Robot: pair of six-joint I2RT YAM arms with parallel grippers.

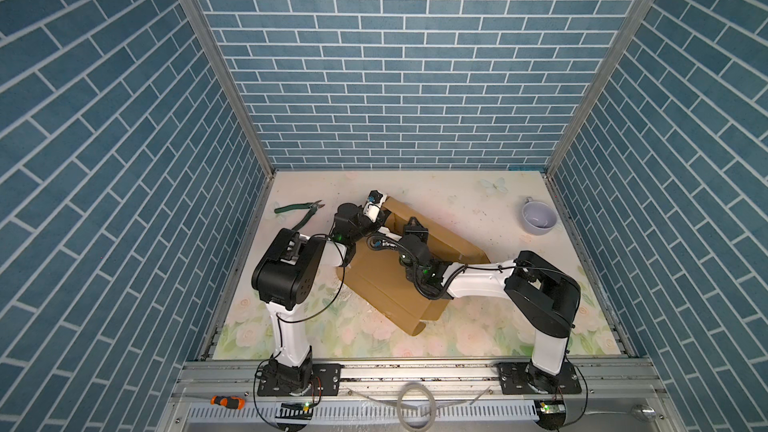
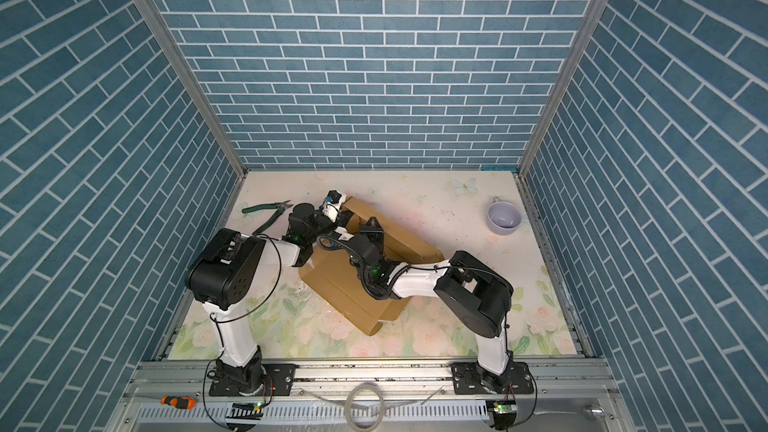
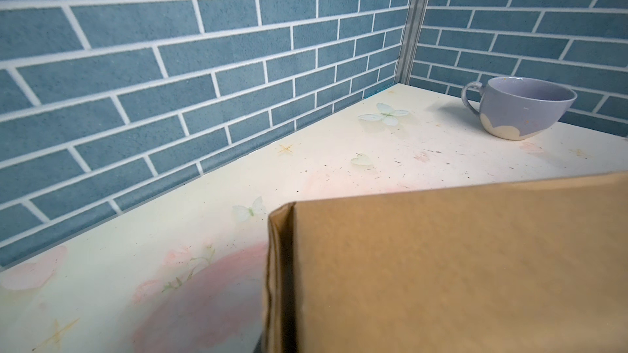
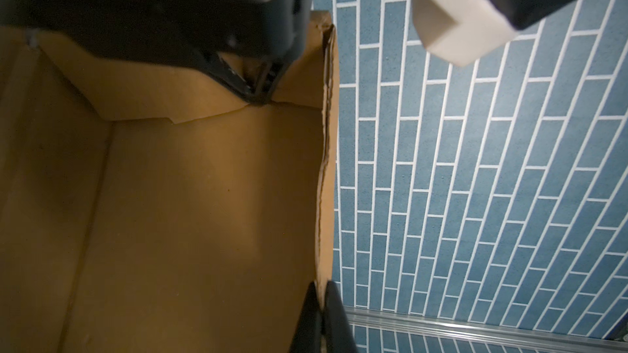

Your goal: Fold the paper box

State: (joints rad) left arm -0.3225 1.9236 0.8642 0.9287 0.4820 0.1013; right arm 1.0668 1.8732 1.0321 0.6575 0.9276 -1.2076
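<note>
Green-handled side cutters [image 1: 309, 209] lie far-left on floral tabletop [image 1: 457, 205]. Lavender cup [image 1: 539, 220] with cream base, upright, far-right near wall. Orange-black screwdriver [image 1: 227, 401] on front metal rail. Blue brick-pattern walls [image 1: 395, 76] around.

Both top views are bright and evenly lit from overhead, and the arms cast only soft shadows on the tabletop [image 1: 457, 197]. The wide lens splays the brick walls [image 1: 104, 160] outward at the edges. In the left wrist view the near paper box [image 3: 441, 266] is soft and the cup [image 3: 520, 106] crisper. The right wrist view is dim, with the box interior shadowed and a black arm part [image 4: 153, 1] blurred.
</note>
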